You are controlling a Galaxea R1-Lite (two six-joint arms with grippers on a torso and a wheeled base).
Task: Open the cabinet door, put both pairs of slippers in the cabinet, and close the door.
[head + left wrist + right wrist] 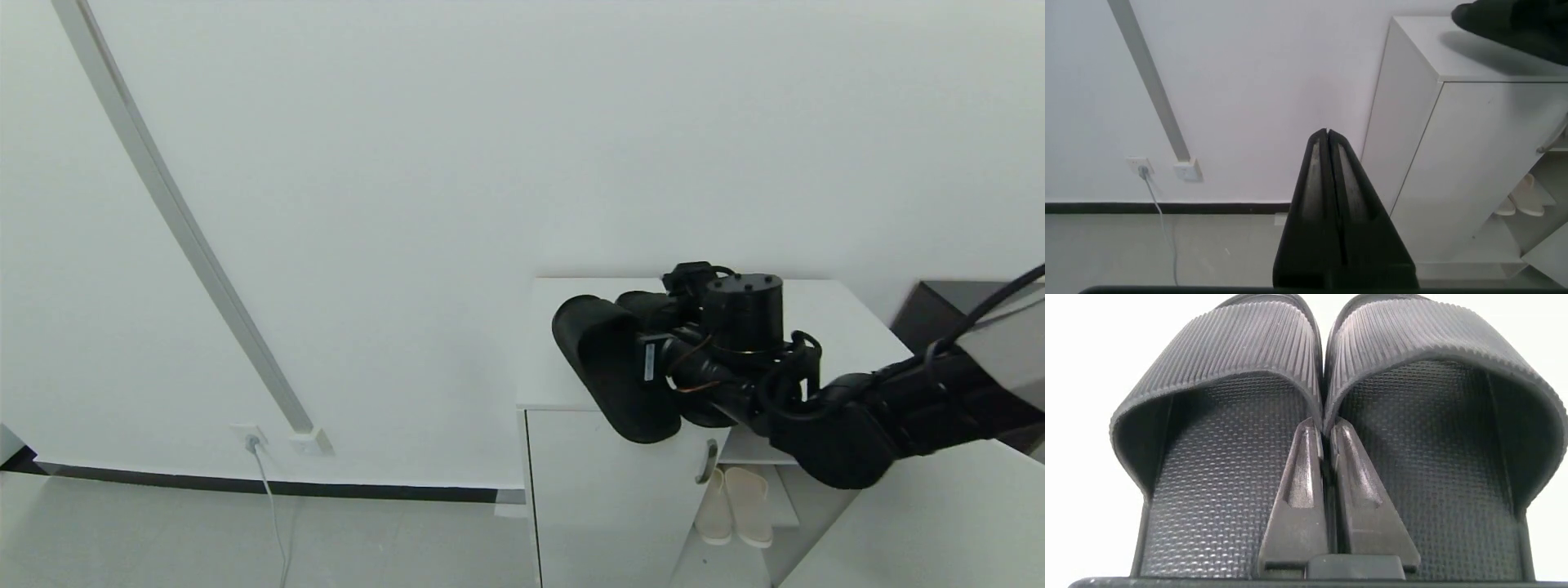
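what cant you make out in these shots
Head view: the upper shelf inside the cabinet, covered by the right arm and black slippers.
Head view: the cabinet's base, cut off by the bottom edge.
Left wrist view: the white slippers, too small for detail beside the door.
Right wrist view: whatever lies below, blocked by the black slippers.

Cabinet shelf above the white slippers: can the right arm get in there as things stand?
Probably yes. That shelf lies open to the front. The right gripper, shut on the black slippers, hangs just above the cabinet top, with nothing between it and the shelf that I can see.
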